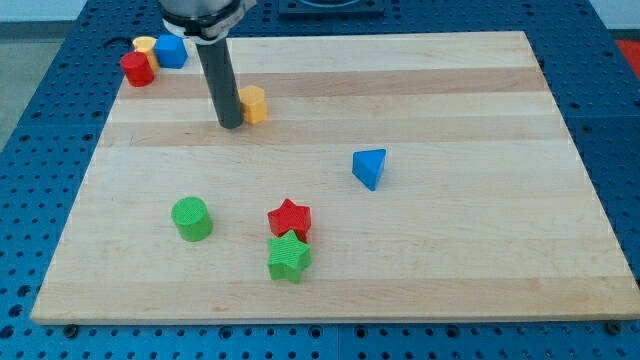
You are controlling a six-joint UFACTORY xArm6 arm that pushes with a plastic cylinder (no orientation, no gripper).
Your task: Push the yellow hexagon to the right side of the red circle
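The yellow hexagon (254, 104) lies on the wooden board (450, 260) in the upper left part. My tip (230, 124) stands just to the view's left of it, touching or nearly touching its side. The red circle (137, 69) is a short red cylinder at the board's top left corner, well to the view's left of and above the hexagon.
A blue block (171, 51) and a yellow block (146, 45) crowd the red circle at the top left corner. A blue triangle (369, 168) lies mid-board. A green cylinder (191, 219), a red star (290, 219) and a green star (289, 258) lie near the bottom.
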